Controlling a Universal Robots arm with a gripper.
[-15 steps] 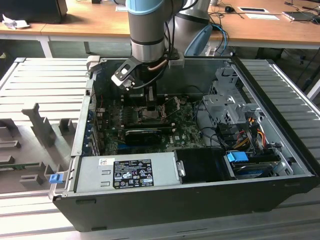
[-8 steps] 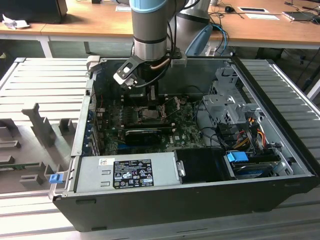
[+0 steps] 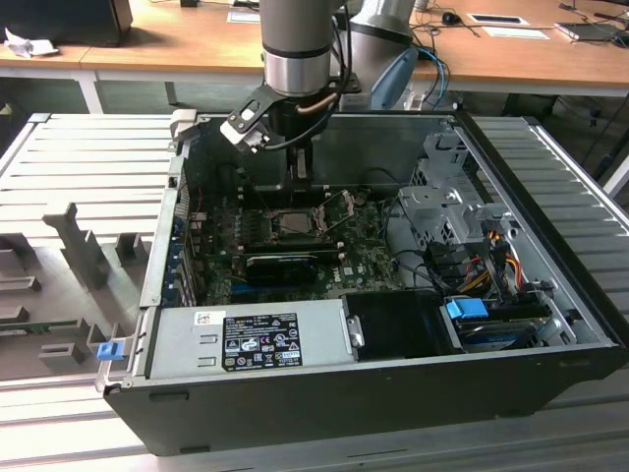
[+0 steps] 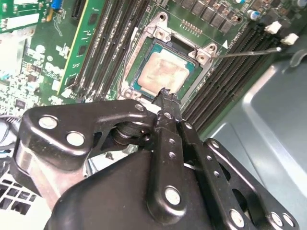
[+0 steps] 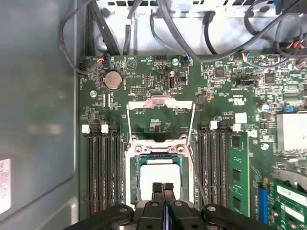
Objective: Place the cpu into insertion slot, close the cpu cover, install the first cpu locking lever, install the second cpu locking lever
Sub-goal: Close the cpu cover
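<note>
Hovering directly over the cpu (image 5: 160, 171), the pincer (image 5: 163, 186) has its two fingers pressed together and grips nothing. In both wrist views the tips hang just above the chip's near edge, and I cannot tell whether they touch it. The cpu lies flat and square inside the insertion slot (image 5: 158, 148), amid the green motherboard (image 5: 144, 72) within the open computer case (image 3: 295, 393). The cpu cover (image 5: 160, 101) is swung open. It lies just beyond the slot on the side toward the round coin cell (image 5: 113, 80), so the chip is bare. In the second wrist view a thin wire lever (image 4: 249, 51) juts out from a corner of the slot, apparently unlatched. Seating looks done and covering does not.
</note>
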